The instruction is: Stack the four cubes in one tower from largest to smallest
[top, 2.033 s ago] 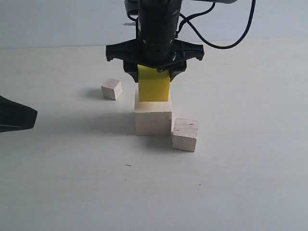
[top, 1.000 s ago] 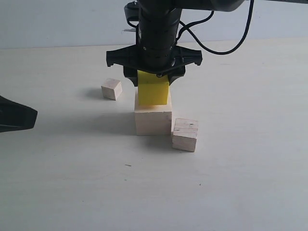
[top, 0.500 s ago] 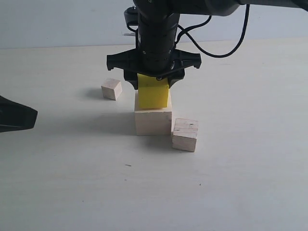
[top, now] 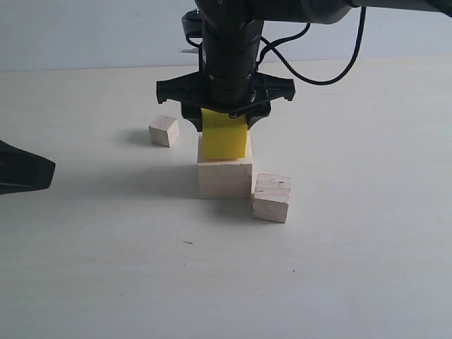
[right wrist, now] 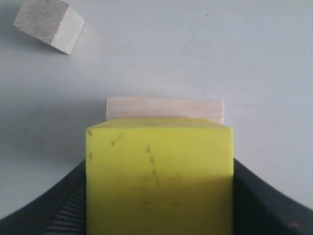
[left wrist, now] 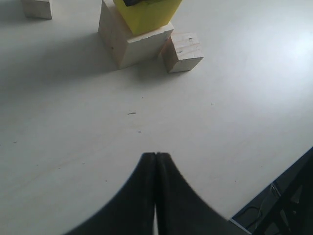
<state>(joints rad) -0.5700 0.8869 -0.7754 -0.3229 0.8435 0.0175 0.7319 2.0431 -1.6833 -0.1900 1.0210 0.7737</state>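
My right gripper (top: 224, 116) is shut on the bright yellow cube (top: 224, 138), one jaw on each side of it. The yellow cube (right wrist: 159, 176) sits on top of the large pale wood cube (top: 224, 178), whose far edge (right wrist: 165, 108) shows beyond it. The medium wood cube (top: 272, 199) with dark specks stands on the table against the large cube's front right corner. The small wood cube (top: 163, 131) lies apart at the back left. My left gripper (left wrist: 155, 155) is shut and empty, high over bare table at the left edge (top: 25, 169).
The white table (top: 339, 268) spreads wide in front of and beside the cubes. Its edge and dark cables (left wrist: 288, 196) show in the left wrist view. A black cable (top: 332, 63) loops off the right arm above the stack.
Over the last two seconds my right gripper has come down with the yellow cube until it rests on the large cube. In the last half second nothing moves.
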